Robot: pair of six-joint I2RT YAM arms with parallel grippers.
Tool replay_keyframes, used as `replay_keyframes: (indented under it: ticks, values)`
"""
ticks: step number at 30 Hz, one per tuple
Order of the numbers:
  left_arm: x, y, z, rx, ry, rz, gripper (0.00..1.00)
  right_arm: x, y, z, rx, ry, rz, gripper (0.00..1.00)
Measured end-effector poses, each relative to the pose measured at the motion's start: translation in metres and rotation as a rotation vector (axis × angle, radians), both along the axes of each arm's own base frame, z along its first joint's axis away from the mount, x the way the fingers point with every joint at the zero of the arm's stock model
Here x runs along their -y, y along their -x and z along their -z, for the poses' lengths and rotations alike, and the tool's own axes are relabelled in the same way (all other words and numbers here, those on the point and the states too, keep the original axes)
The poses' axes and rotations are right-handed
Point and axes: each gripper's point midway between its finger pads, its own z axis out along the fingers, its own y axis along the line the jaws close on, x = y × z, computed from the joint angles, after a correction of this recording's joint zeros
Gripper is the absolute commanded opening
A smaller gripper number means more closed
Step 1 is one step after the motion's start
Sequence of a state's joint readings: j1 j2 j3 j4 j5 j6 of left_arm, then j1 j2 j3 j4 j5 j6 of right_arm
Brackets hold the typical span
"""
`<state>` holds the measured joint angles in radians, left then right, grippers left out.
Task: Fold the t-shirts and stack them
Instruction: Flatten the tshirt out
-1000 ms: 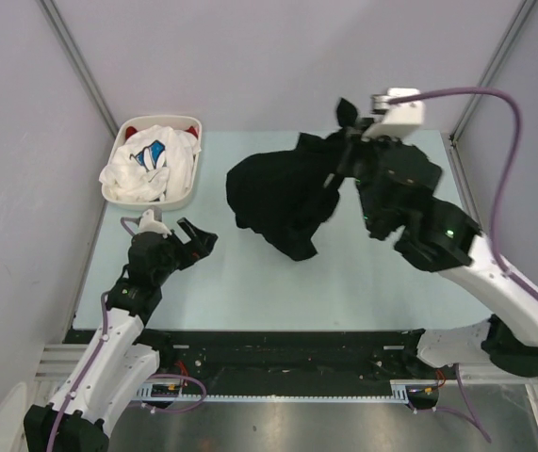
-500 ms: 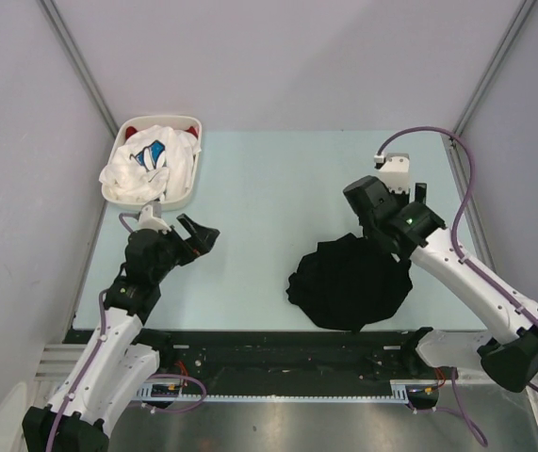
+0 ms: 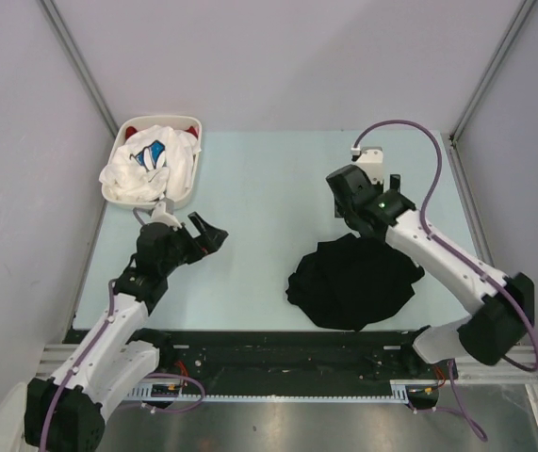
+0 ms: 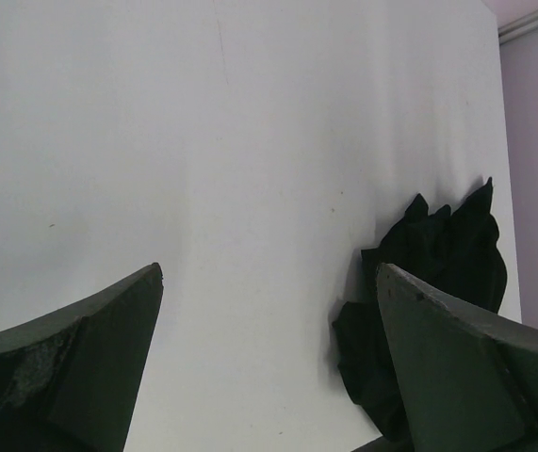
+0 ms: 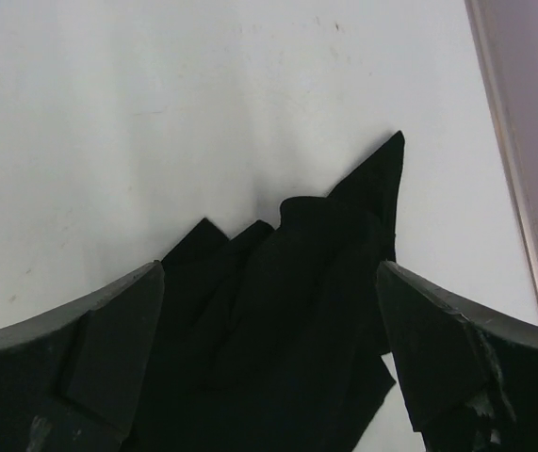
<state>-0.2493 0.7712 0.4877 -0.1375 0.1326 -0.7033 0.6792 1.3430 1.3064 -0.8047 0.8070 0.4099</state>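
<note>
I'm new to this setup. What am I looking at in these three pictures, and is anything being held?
Two robot arms are bolted at the near edge of the table. The wide picture looks down from above. The other two come from wrist cameras, with each arm's own fingers in the bottom corners. A crumpled black t-shirt lies on the table. A white basket at the far left holds a white t-shirt over red cloth. The left gripper and right gripper are both open; nothing is held.

Lab test cell: grey panel walls (image 3: 278,56), aluminium framing (image 3: 80,66).
</note>
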Motion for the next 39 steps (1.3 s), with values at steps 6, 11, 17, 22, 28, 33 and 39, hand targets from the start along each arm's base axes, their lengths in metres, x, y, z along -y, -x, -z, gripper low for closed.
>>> replay_keyframes:
  ticks: [6,11,17,22,28,33,39]
  values:
    - [0.007,-0.003,0.008,-0.024,-0.004,0.023,1.00,0.072,-0.045,0.067,-0.122,-0.036,0.253,0.96]
    - [0.009,-0.005,0.007,-0.011,-0.003,0.030,1.00,0.129,-0.061,0.082,-0.108,-0.103,0.440,0.96]
    - [0.012,-0.008,0.010,-0.017,-0.001,0.039,1.00,0.145,-0.058,0.138,-0.190,-0.161,0.515,0.90]
    - [0.017,-0.008,0.014,-0.026,0.003,0.058,1.00,0.168,-0.044,0.180,-0.274,-0.194,0.598,0.88]
    - [0.021,-0.007,0.027,-0.039,0.002,0.074,1.00,0.189,-0.053,0.198,-0.263,-0.232,0.653,0.86]
    - [0.022,-0.009,0.032,-0.049,-0.001,0.077,1.00,0.197,-0.065,0.204,-0.227,-0.265,0.665,0.83]
    - [0.023,-0.011,0.034,-0.050,-0.001,0.077,1.00,0.199,-0.077,0.207,-0.192,-0.292,0.659,0.68]
